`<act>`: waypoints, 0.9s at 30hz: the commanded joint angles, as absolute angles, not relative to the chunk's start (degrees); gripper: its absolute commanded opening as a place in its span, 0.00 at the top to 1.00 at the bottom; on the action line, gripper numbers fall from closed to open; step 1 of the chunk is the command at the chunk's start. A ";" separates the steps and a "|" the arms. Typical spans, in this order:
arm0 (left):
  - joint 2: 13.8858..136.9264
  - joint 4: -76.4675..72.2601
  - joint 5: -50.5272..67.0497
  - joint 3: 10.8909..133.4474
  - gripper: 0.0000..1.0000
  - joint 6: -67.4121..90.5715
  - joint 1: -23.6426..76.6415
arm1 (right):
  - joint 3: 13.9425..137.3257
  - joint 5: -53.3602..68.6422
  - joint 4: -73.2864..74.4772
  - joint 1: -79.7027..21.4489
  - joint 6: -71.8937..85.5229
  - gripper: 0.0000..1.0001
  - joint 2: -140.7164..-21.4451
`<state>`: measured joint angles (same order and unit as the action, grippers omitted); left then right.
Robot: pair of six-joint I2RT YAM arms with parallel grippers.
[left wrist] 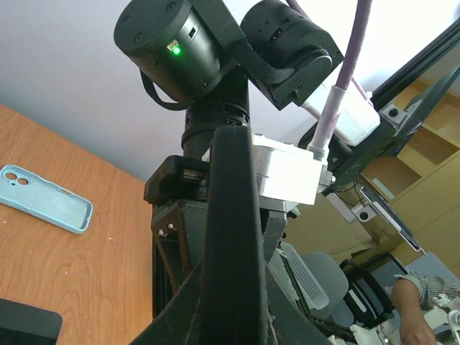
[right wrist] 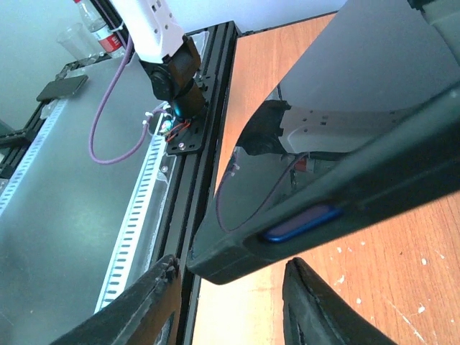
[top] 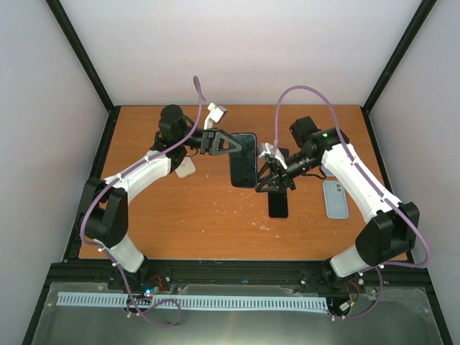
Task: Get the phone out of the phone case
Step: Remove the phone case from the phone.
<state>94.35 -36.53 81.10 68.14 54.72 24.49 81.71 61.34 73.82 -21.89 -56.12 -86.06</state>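
The cased phone (top: 244, 165) was held above the middle of the table (top: 180, 223), clamped at one edge by the left gripper (top: 233, 144), apparently as a brace. The right gripper (right wrist: 230, 269), fingers (right wrist: 144, 309) apart, was set around the opposite corner, presumably for peeling.

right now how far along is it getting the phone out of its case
Nothing is done yet: the phone sits in its dark case. In hand: left jaws clamp it off the table, right jaws open around its edge. Still to do: peel the case off.
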 commanded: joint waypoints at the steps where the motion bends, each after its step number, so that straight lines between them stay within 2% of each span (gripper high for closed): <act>1: 94.02 -39.97 82.69 69.28 0.97 54.87 24.33 | 83.41 62.84 72.24 -22.24 -53.37 0.61 -86.64; 15: 95.39 -44.04 84.34 68.51 0.99 58.40 24.35 | 84.08 61.16 70.26 -22.56 -53.39 0.75 -86.77; 27: 99.98 -73.95 88.10 65.16 1.00 84.78 24.43 | 85.41 55.38 67.69 -22.71 -57.55 0.83 -87.33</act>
